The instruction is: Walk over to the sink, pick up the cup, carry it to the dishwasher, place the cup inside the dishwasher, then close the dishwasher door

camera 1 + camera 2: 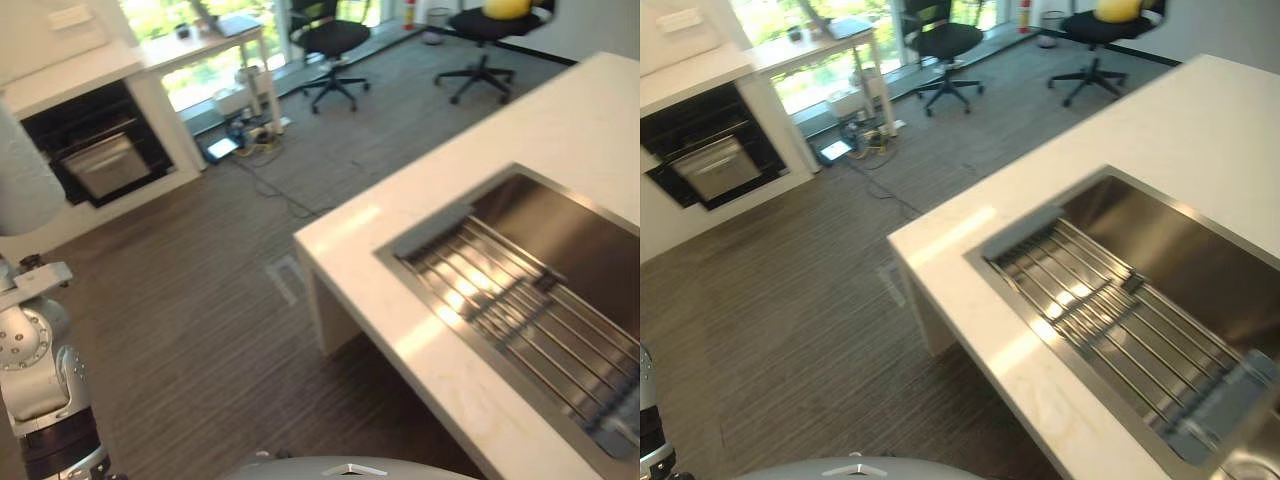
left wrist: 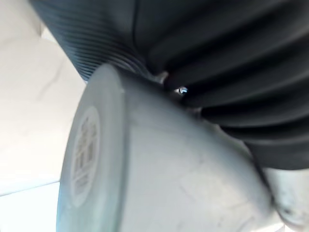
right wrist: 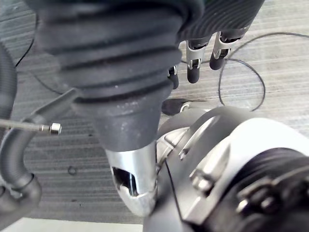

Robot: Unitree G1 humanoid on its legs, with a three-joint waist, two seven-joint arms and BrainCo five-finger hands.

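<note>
The steel sink (image 1: 570, 235) is set into a white island counter (image 1: 560, 120) to my right. A roll-up wire rack (image 1: 520, 310) lies across its near half. By the far left wall, a dark appliance (image 1: 100, 160) stands with its grey door tilted partly open. My left hand (image 2: 217, 58) shows its dark ribbed cover and holds a mug in the left wrist view, and its arm hangs at the lower left of the left eye view. My right hand (image 3: 125, 82) hangs over the floor with its fingers (image 3: 193, 72) relaxed and holding nothing.
Striped grey floor (image 1: 200, 320) stretches between the island and the appliance. Cables and a power strip (image 1: 250, 135) lie near a white desk (image 1: 215, 40) by the window. Two black office chairs (image 1: 335, 45) stand at the back. The island's corner (image 1: 305, 240) juts toward the open floor.
</note>
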